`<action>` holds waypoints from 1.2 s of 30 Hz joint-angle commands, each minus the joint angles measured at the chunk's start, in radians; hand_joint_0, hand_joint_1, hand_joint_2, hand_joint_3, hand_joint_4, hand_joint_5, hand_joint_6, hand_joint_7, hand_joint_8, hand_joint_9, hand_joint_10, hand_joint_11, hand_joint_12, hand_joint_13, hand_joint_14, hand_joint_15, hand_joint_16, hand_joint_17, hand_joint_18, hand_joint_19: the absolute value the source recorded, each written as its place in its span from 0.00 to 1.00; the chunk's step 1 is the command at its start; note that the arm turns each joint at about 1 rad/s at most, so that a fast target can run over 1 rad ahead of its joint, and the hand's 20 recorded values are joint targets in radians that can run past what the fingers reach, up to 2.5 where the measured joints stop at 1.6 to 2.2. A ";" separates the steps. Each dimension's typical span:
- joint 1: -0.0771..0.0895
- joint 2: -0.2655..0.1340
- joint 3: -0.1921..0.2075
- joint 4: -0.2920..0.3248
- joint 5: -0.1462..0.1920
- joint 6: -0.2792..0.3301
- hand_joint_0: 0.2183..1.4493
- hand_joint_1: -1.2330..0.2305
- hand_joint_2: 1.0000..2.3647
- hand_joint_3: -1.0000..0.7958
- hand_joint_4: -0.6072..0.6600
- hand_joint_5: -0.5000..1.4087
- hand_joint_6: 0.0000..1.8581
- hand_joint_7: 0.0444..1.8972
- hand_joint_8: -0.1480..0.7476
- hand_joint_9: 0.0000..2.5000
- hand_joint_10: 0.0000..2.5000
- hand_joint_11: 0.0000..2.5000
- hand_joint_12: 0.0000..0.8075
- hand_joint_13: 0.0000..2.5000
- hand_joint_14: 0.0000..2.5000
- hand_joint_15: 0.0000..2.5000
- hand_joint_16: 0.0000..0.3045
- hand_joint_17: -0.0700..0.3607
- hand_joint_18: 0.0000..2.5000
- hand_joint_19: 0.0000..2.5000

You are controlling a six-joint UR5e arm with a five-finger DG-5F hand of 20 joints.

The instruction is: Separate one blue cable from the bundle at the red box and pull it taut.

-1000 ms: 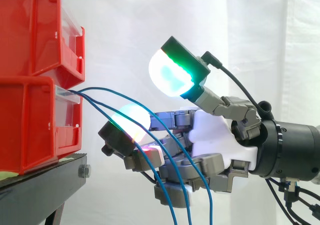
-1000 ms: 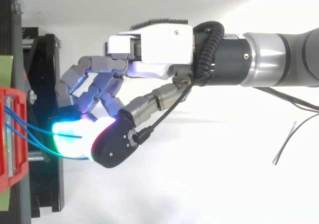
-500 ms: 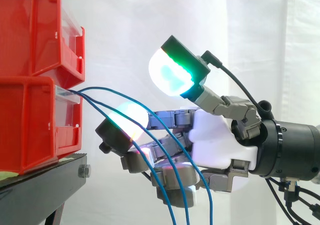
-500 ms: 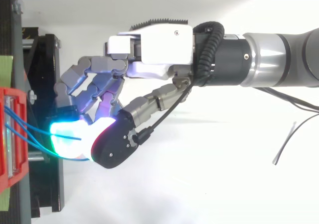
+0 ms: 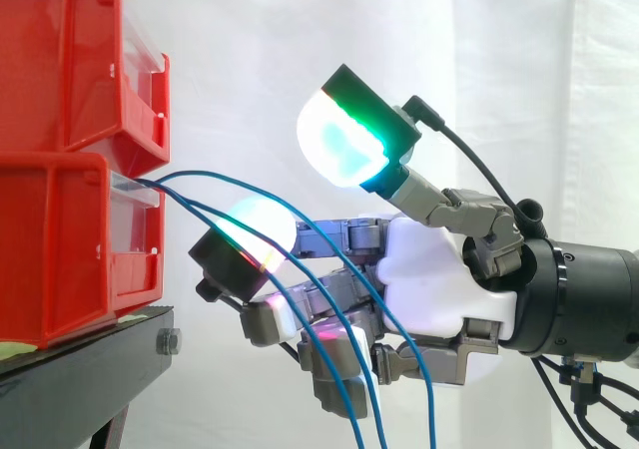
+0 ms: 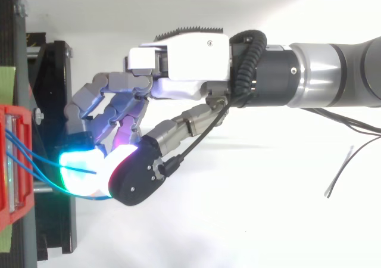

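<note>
Cable ends cut off: three blue cables (image 5: 205, 177) leave the front of the lower red bin (image 5: 60, 249), arc right, then drop past the bottom edge in side view. Inside of that bin is hidden; likewise the upper red bin (image 5: 70, 60) stacked on it. Both sit on the black stand (image 5: 80, 379), far left. Hand (image 5: 439, 279) enters from the right, near the bins, with the cables crossing its near side. Cannot tell whether it grips any cable. From above, the cables vanish under the hand (image 6: 190, 59). Cables hang slack and curved.
</note>
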 commanded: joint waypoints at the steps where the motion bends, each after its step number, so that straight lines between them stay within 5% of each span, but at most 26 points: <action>1: 0.001 -0.001 0.002 0.000 -0.002 0.009 0.25 0.45 0.00 0.28 0.67 0.13 0.48 0.48 0.57 0.25 0.01 0.43 0.47 0.48 0.01 0.29 0.15 0.40 0.40 0.33; 6: 0.001 -0.001 0.002 0.000 -0.002 0.014 0.25 0.45 0.00 0.28 0.67 0.13 0.48 0.48 0.57 0.25 0.01 0.42 0.50 0.48 0.01 0.29 0.16 0.41 0.40 0.34; 15: -0.001 -0.001 0.002 0.000 -0.003 0.020 0.26 0.45 0.00 0.28 0.67 0.13 0.48 0.48 0.56 0.24 0.01 0.41 0.47 0.48 0.01 0.43 0.16 0.42 0.42 0.40; 36: -0.003 -0.001 0.015 -0.020 0.001 0.066 0.26 0.45 0.00 0.28 0.67 0.13 0.48 0.48 0.57 0.22 0.01 0.36 0.47 0.46 0.01 0.27 0.16 0.41 0.41 0.34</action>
